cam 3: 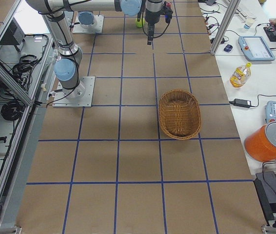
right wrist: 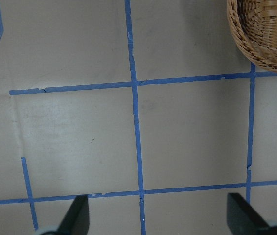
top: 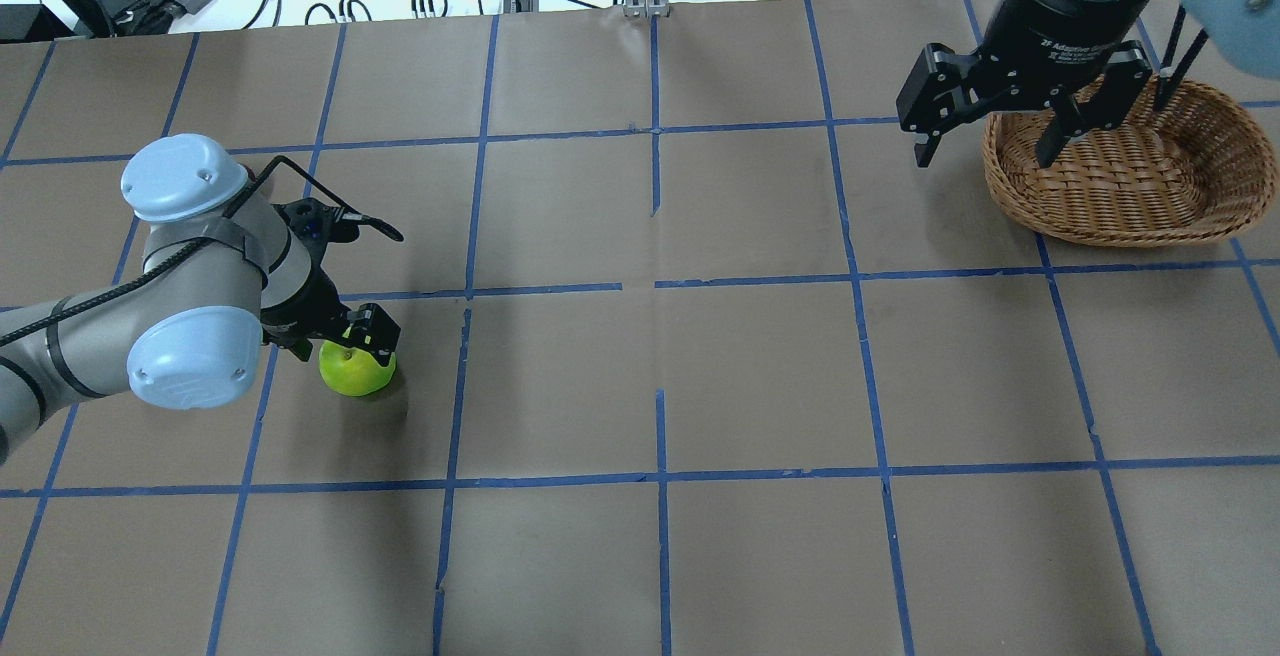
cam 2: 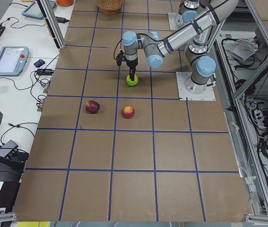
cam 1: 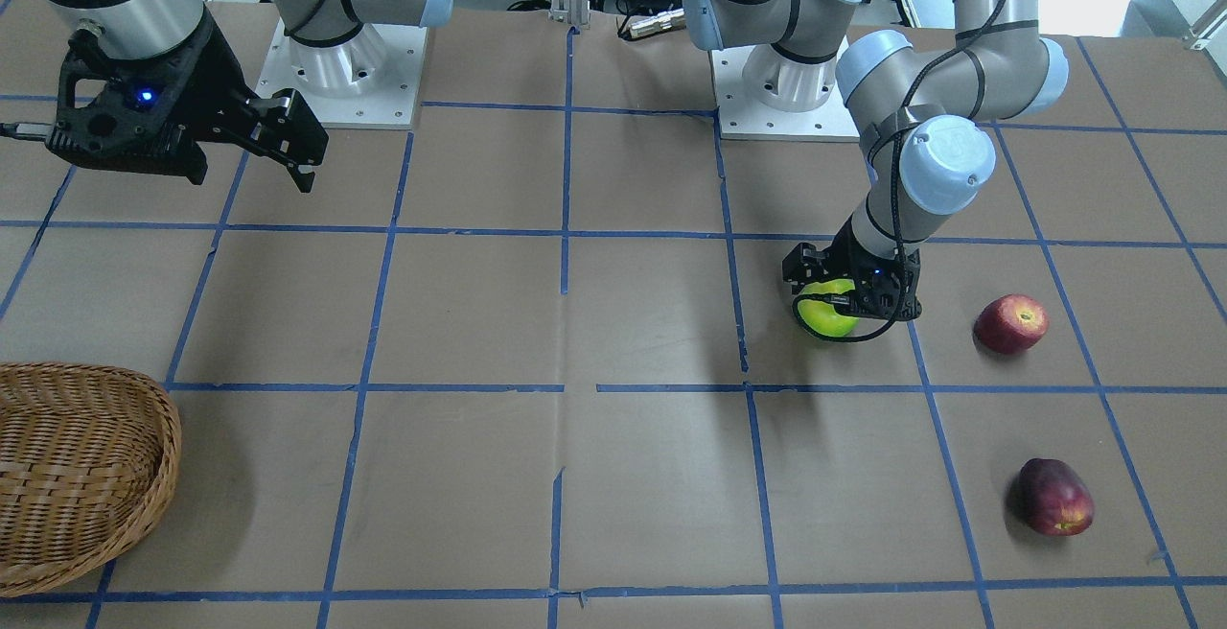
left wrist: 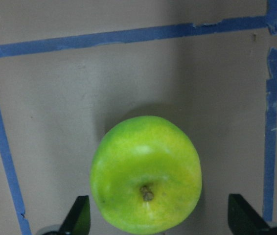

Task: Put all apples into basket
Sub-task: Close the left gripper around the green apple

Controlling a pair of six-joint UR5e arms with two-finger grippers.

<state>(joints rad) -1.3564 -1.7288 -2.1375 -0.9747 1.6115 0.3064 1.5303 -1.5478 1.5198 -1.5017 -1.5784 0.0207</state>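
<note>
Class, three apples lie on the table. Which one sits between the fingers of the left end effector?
The yellow-green apple; the left end effector straddles it, open. The red apple and the dark maroon apple lie apart, untouched.

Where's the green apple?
In the overhead view, the green apple sits at the left, between the jaws of the open left gripper, far from the basket.

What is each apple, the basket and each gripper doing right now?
basket: upright, empty.
green apple: on the table, stem up, not gripped.
red apple: lying on the table, outside the basket.
dark apple: lying on the table, outside the basket.
left gripper: open around the green apple.
right gripper: open, holding nothing.
</note>
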